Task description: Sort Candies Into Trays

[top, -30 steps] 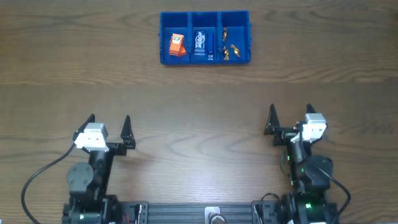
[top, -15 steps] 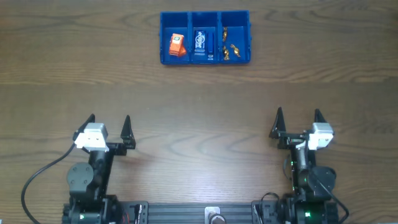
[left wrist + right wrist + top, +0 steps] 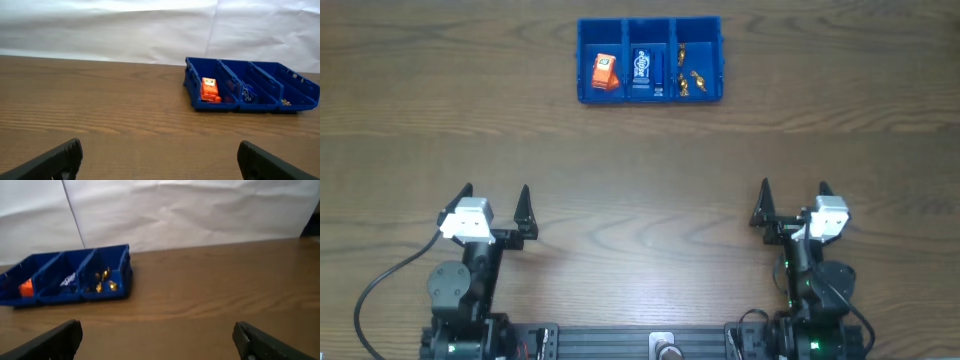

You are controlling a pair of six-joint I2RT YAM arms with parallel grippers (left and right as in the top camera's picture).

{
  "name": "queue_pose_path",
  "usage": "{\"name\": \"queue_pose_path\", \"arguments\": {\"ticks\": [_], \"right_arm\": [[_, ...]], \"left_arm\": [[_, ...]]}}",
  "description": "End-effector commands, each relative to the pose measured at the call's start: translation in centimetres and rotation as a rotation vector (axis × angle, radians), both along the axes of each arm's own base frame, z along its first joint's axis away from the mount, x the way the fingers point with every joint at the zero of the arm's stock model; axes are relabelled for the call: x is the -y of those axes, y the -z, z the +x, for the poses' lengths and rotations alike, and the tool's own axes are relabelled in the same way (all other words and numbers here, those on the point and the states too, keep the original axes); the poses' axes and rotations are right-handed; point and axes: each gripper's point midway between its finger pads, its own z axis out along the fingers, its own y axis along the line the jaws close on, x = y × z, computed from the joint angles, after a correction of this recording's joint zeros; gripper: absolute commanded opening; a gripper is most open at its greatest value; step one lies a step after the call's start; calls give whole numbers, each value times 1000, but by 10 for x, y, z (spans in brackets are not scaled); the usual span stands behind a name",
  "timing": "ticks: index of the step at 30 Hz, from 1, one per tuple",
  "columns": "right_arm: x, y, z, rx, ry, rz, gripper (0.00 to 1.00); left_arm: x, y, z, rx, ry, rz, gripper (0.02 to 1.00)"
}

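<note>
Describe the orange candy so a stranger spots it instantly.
Find the blue three-compartment tray at the far side of the wooden table. The orange candy lies in its left compartment, seen from above. Only it is orange; its neighbours are a blue packet and small gold candies.

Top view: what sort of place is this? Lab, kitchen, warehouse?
Probably a lab-style robot test bench: a wood-grain table, a plain white sheet backdrop behind it, and one blue tray of candies set out before the left gripper and right gripper.
</note>
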Motion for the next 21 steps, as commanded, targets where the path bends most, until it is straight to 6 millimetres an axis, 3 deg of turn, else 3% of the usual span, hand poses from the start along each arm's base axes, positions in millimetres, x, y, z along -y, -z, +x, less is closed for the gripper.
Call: {"name": "queue_pose_path", "arguments": {"ticks": [1,12,21], "right_arm": [[0,1,0,-2,0,-5,998],[0,1,0,-4,-12,-142,998],[0,1,0,-4,-11,-145,996]], "left_arm": [[2,16,-1,-47,13,10,998],[2,16,-1,-47,13,10,998],[2,16,-1,-47,13,10,996]]}}
